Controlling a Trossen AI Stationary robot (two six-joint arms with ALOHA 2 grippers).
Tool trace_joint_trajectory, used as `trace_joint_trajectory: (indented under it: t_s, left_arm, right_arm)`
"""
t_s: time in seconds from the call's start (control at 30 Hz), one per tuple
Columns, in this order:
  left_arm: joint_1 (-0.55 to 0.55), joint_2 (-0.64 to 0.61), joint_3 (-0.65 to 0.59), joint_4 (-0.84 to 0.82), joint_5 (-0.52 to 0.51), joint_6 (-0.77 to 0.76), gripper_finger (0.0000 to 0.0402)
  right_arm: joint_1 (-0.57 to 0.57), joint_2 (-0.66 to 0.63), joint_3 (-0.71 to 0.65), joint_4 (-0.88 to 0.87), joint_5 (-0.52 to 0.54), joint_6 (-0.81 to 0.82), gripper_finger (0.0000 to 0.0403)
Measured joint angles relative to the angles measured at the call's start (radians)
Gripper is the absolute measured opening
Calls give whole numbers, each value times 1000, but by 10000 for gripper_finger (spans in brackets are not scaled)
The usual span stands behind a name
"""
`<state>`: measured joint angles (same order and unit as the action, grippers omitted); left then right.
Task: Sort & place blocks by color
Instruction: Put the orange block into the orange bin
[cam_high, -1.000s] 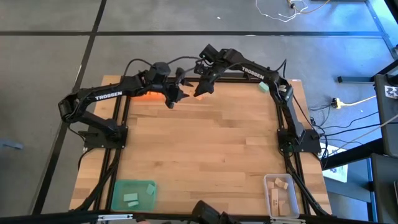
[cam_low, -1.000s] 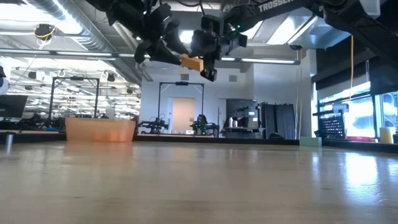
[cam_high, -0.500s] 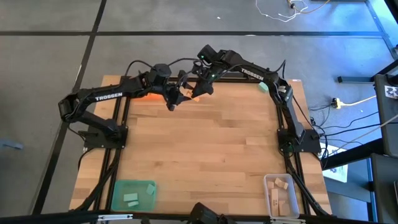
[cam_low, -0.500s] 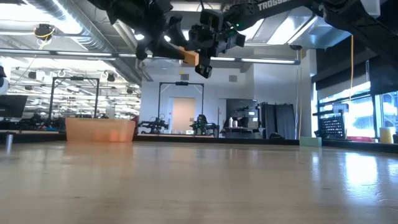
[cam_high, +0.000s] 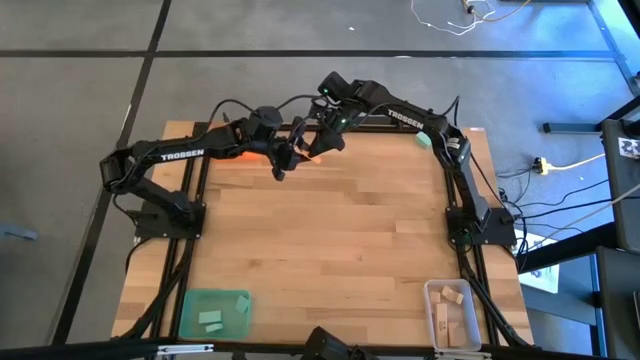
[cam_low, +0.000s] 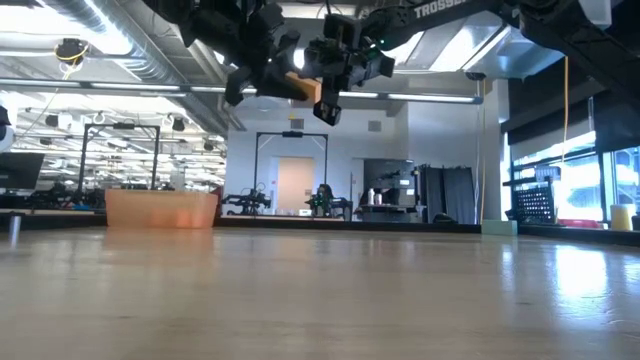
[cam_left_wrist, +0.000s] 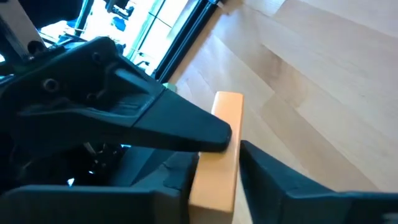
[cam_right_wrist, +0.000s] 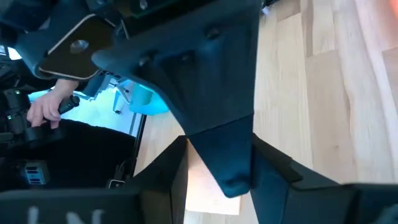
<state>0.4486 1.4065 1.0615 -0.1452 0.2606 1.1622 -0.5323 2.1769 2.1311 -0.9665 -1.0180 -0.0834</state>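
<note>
Above the far edge of the pale wooden slat table (cam_high: 320, 240), the two grippers meet in mid-air around one small orange rectangular block (cam_low: 305, 88). The left gripper (cam_high: 290, 158) reaches in from the left arm, which stretches low and nearly straight across the table's far side; in the left wrist view its two dark fingers (cam_left_wrist: 292, 183) sit on either side of the orange block (cam_left_wrist: 217, 158), pinching its lower part. The right gripper (cam_high: 318, 145) comes from the right arm, which bends over the table's far right corner; one of its fingers lies against the block's upper end, and its own wrist view shows a dark finger (cam_right_wrist: 224, 134) of the left gripper crossing in front of the block's pale orange face (cam_right_wrist: 202, 186). Whether the right gripper squeezes the block or merely brackets it cannot be told.

The block hangs well above the table, as the low view shows. Behind the grippers, at the table's far left, sits a square orange tray (cam_low: 161, 208). A green square tray (cam_high: 214, 311) with teal-green blocks (cam_high: 210, 319) rests at the near left corner, and a clear square tray (cam_high: 452, 312) with pale wood blocks (cam_high: 452, 294) at the near right. One teal block (cam_high: 424, 140) lies at the far right edge. A person's hand (cam_right_wrist: 46, 109) shows beyond the table.
</note>
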Motion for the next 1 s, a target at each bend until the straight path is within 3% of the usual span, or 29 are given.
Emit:
trace_joint_trajectory:
  t_s: [0.17,0.43,0.63,0.77,0.87,1.0]
  left_arm:
    - [-5,1,0,-3,0,0,49]
    - [-4,3,0,-9,0,-5,49]
    - [2,3,-2,-43,-75,-49,49]
    - [28,1,-3,-52,-95,-103,49]
    - [63,1,-3,-85,-161,-192,49]
    - [134,1,-3,-130,-305,-344,49]
  right_arm:
    - [1,0,0,-1,3,-1,124]
    - [1,0,0,2,28,1,124]
    - [-33,0,1,14,49,48,188]
    - [-76,0,2,11,49,53,207]
    - [-117,0,2,10,61,74,210]
    - [-168,-12,2,4,194,64,211]
